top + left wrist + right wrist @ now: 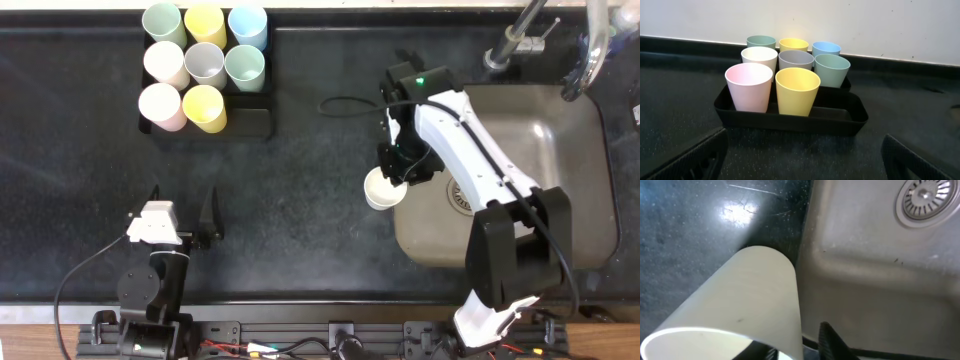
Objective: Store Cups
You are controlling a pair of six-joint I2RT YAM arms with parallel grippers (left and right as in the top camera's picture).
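A black tray (250, 122) at the back left of the dark counter holds several upright pastel cups (205, 62); its front right slot is bare. In the left wrist view the tray (840, 122) and cups (797, 91) stand straight ahead. My left gripper (185, 212) rests open near the front left, well short of the tray, with nothing between its fingers (695, 160). My right gripper (395, 172) is closing on the rim of a cream cup (383, 190), standing on the counter at the sink's left edge. The cream cup (740, 305) fills the near part of the right wrist view.
A steel sink (575, 150) with a drain (926, 200) takes up the right side, with a tap (520, 38) behind it. My right arm's black cable (345, 103) loops above the counter between tray and sink. Bare counter lies between the tray and the sink.
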